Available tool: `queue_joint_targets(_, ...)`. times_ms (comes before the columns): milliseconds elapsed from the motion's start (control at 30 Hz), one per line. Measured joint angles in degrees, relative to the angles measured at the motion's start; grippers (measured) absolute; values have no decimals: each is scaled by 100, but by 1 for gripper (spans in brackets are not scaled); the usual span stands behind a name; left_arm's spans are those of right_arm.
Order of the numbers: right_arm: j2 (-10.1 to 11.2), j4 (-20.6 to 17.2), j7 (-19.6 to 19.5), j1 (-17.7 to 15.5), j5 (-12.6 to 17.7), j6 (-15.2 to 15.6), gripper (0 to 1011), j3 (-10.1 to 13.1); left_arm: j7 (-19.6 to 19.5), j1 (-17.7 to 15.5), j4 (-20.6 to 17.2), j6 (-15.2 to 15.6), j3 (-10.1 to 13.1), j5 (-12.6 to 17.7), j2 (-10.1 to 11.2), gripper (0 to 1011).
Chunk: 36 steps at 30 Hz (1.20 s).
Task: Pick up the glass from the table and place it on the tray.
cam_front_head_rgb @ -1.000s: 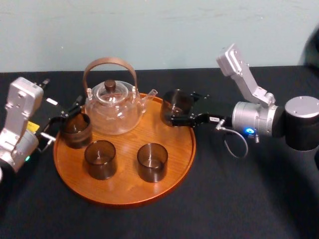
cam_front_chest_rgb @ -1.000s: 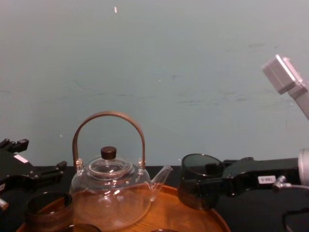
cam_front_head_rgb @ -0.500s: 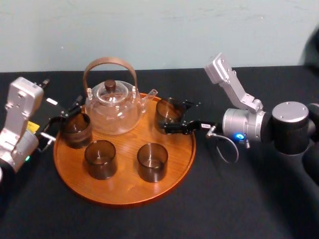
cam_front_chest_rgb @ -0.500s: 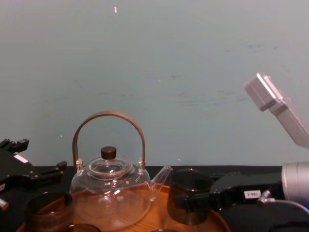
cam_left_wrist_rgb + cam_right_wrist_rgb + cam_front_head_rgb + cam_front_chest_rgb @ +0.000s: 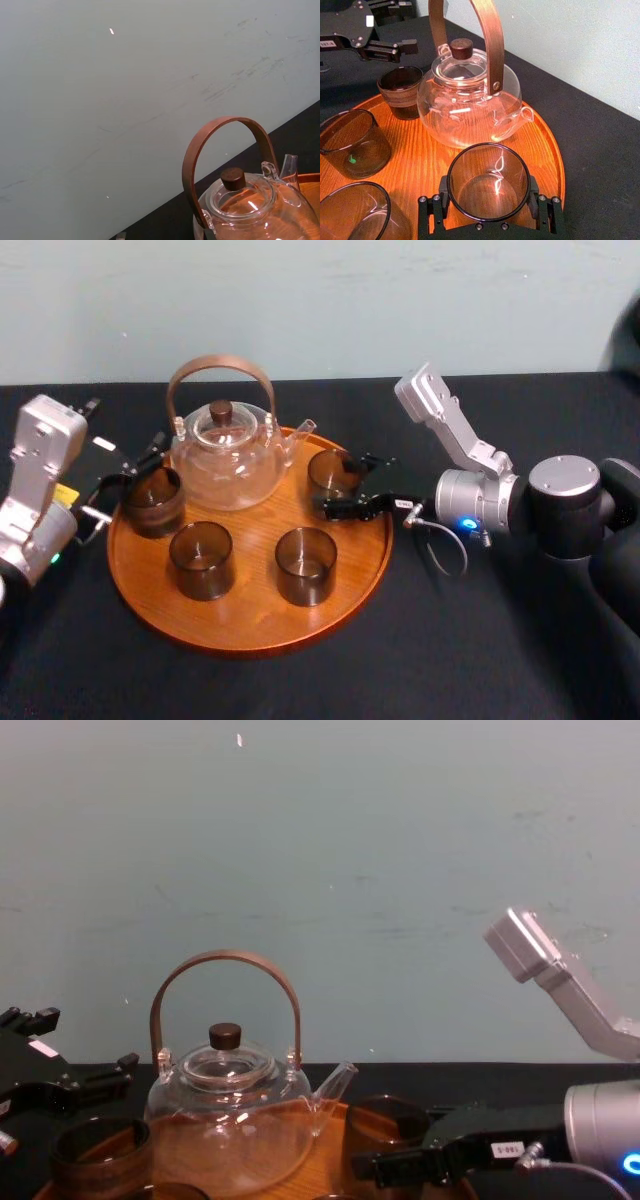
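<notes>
**Glass being lowered onto the tray**

The glass point(image 5: 333, 472), held above the rim a second ago, is now being lowered over the tray point(image 5: 240, 645) just beside the glass teapot's point(image 5: 225, 455) spout. The table point(image 5: 450, 640) is black and the wall point(image 5: 300, 300) pale blue-green. The right pincer point(image 5: 348, 483) clasps the glass from both sides. The left pincer point(image 5: 135, 468) rests spread at the tray's left edge.

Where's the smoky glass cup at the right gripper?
Head view: smoky glass cup just above the round orange-brown wooden tray's right rear, beside the clear glass teapot's spout, inside the right gripper.
</notes>
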Motion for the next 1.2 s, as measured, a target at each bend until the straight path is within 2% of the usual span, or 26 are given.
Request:
queue_joint_targets(567, -95, 126, -95, -35, -263, -91, 905, 5, 0, 0, 0, 0, 0, 0, 0, 1001)
queue_joint_targets(967, -92, 127, -95, -36, -257, -85, 905, 8, 0, 0, 0, 0, 0, 0, 0, 1001)
queue_joint_targets(1067, -90, 130, -95, -38, -263, -74, 940, 8, 0, 0, 0, 0, 0, 0, 0, 1001)
queue_joint_targets(1133, -91, 132, -94, -38, -261, -72, 999, 8, 0, 0, 0, 0, 0, 0, 0, 1001)
queue_joint_targets(1200, -91, 132, -94, -37, -260, -72, 1002, 8, 0, 0, 0, 0, 0, 0, 0, 1001)
